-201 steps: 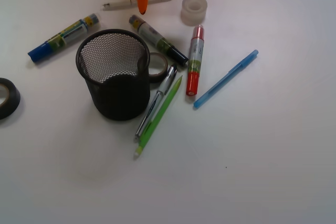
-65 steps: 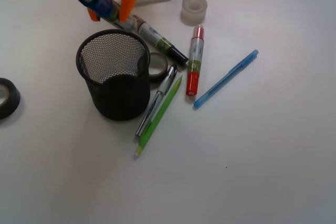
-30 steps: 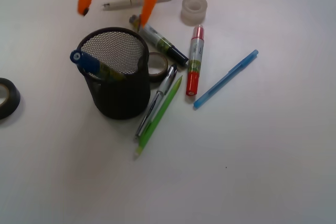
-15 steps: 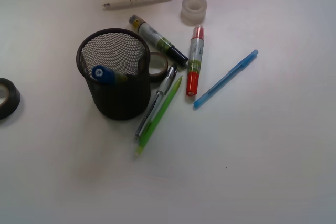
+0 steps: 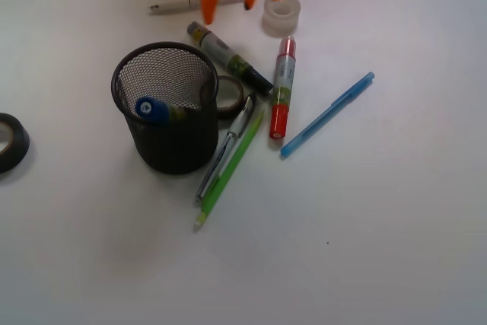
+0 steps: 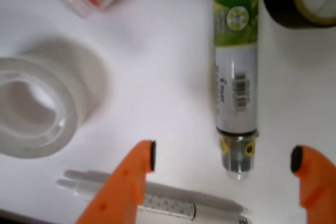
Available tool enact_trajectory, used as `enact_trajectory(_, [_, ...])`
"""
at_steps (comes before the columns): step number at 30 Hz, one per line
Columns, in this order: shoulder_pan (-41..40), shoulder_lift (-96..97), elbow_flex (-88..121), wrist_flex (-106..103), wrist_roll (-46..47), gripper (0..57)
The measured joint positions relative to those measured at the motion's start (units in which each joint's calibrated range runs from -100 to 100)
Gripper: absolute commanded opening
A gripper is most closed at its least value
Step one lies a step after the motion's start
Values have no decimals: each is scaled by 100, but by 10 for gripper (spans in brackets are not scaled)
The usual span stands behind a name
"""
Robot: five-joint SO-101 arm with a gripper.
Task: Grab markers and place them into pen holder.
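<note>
From the front, a roll of black tape (image 5: 11,141) lies at nine o'clock on the white table (image 5: 365,249). Next comes the pen holder (image 5: 166,108), standing upright, with the blue-capped marker (image 5: 152,109) inside it, cap up against the near wall. Just to its right a second tape roll (image 5: 230,95) peeks out from behind, and a silver pen (image 5: 228,145) and a green pen (image 5: 230,167) lie side by side. The black-capped marker (image 5: 228,58) slants toward twelve o'clock, the red-capped marker (image 5: 281,87) lies almost straight beside it, and a thin blue pen (image 5: 327,115) is farther right.

The orange gripper (image 5: 228,7) hangs at twelve o'clock; this view hides how wide it stands. The wrist view settles that: the gripper (image 6: 224,158) is spread wide, holding nothing, its fingertips (image 6: 151,156) on either side of the black-capped marker's (image 6: 236,85) grey end without touching it. That view also shows the clear tape roll (image 6: 34,108) at nine o'clock and a white pen (image 6: 168,203) lying under the fingers.
</note>
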Motion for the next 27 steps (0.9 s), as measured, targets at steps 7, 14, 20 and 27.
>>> enact_trajectory(7, [289,880,-539,0,278,294])
enact_trajectory(14, [266,3005,-1905,-43,415,293])
enact_trajectory(20, [37,3998,-2237,-613,405,293])
enact_trajectory(27, [-37,4530,-2345,-838,283,151])
